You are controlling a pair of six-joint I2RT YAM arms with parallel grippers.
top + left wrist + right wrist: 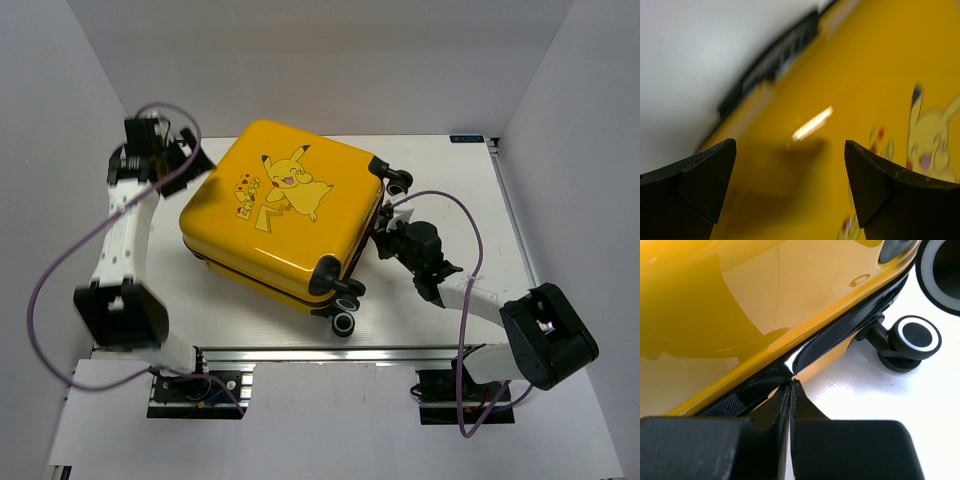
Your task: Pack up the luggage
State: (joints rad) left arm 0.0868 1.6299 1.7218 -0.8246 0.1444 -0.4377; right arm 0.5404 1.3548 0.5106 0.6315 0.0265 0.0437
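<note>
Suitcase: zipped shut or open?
Lid down, not fully zipped. The suitcase lies flat with both halves together, but the right wrist view shows a dark gap along its seam near a wheel.

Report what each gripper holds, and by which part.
Left gripper: open over the luggage, holding nothing. Right gripper: shut, tips at the luggage's zipper seam; whether they pinch anything there cannot be told.

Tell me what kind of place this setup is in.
Probably a robotics lab test cell: plain white walls box in a white table edged with aluminium rail, with a yellow Pikachu suitcase lying on it.
</note>
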